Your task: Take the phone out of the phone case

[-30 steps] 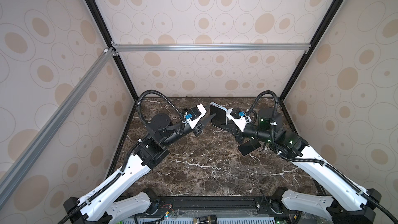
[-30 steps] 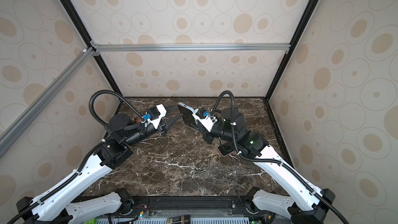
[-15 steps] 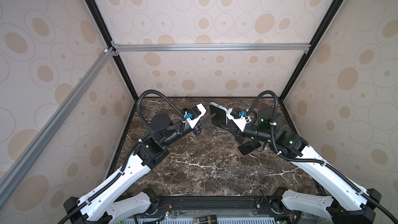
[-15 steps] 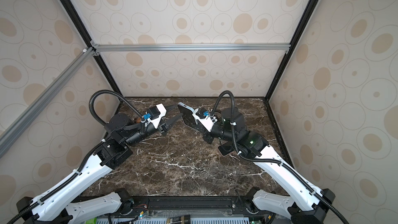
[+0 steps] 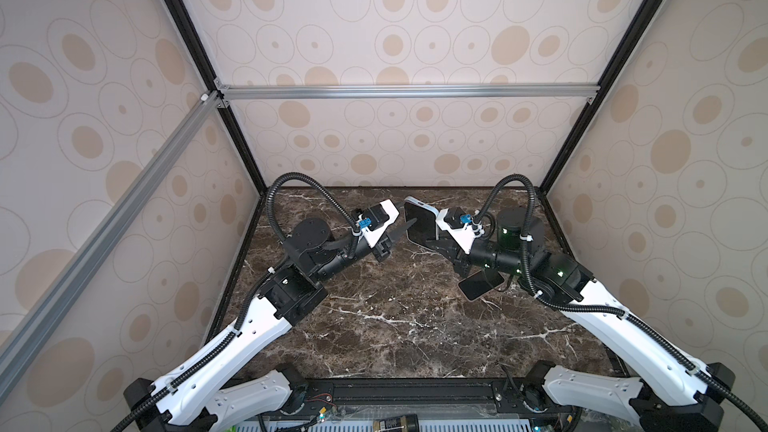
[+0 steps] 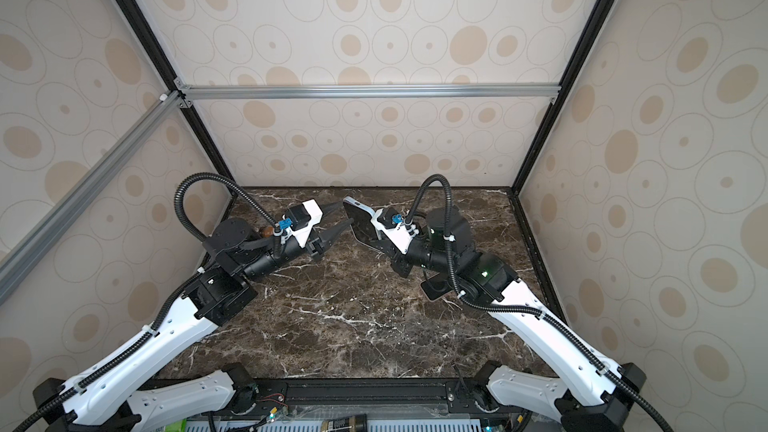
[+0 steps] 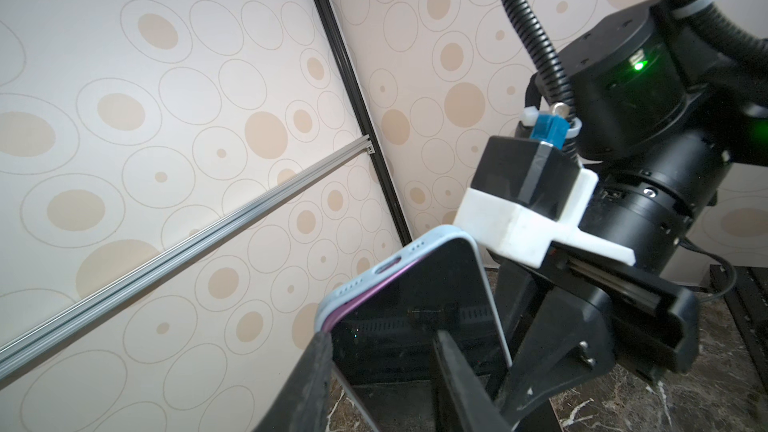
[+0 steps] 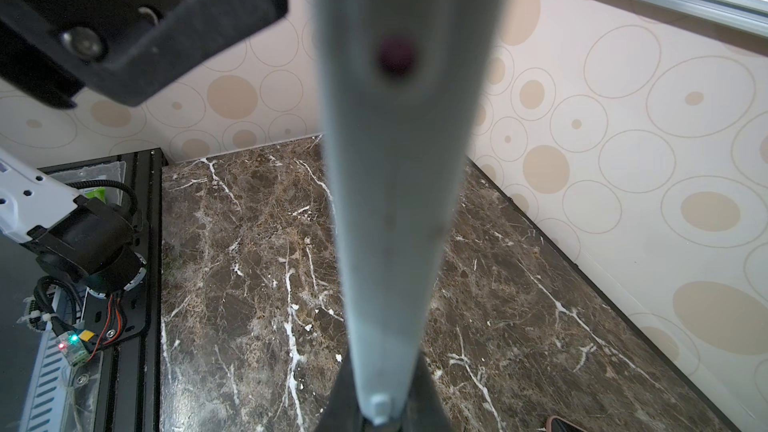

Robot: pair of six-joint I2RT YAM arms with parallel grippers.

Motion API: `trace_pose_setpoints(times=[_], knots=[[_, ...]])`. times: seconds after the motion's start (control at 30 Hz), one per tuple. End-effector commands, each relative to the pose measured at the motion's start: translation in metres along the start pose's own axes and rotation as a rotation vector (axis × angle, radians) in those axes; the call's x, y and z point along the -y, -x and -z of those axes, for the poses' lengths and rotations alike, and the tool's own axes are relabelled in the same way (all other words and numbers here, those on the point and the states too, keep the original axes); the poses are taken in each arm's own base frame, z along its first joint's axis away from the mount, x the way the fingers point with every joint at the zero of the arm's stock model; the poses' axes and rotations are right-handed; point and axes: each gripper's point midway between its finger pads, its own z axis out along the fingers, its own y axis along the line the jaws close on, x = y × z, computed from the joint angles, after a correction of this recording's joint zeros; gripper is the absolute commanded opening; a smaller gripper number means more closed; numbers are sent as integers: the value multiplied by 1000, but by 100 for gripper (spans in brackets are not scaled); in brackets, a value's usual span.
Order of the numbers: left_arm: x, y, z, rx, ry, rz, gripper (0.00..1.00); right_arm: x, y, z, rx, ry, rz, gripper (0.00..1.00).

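A phone (image 7: 415, 309) with a dark screen and a purple rim sits in a light blue phone case (image 7: 365, 280). It is held upright above the marble, case (image 5: 420, 202) at the back middle in both top views. My right gripper (image 8: 382, 409) is shut on the case's lower edge (image 8: 395, 201). My left gripper (image 7: 380, 338) is open around the upper corner. One of its fingers (image 7: 316, 359) rests at the case's outer corner. The other stands in front of the screen. In a top view the left gripper (image 6: 347, 214) meets the phone (image 6: 361, 222) from the left.
A second dark phone (image 5: 480, 284) lies flat on the marble table (image 5: 395, 317) under the right arm, and its edge shows in the right wrist view (image 8: 561, 423). Patterned walls close in the back and both sides. A black rail (image 5: 415, 388) runs along the front.
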Motion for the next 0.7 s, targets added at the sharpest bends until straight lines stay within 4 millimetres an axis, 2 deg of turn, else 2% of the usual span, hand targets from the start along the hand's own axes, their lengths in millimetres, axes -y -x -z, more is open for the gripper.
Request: trace_pose_setpoints(times=[0.0,0.2,0.67], knots=[[-2,3,-1,9,7,-25,41,-4,30,7,102,22,53,0],[-3,2,0,9,14,-24,45,-2,31,7,101,10,55,0],[2,1,-5,0,-22,-20,41,-4,34,5,103,28,52,0]])
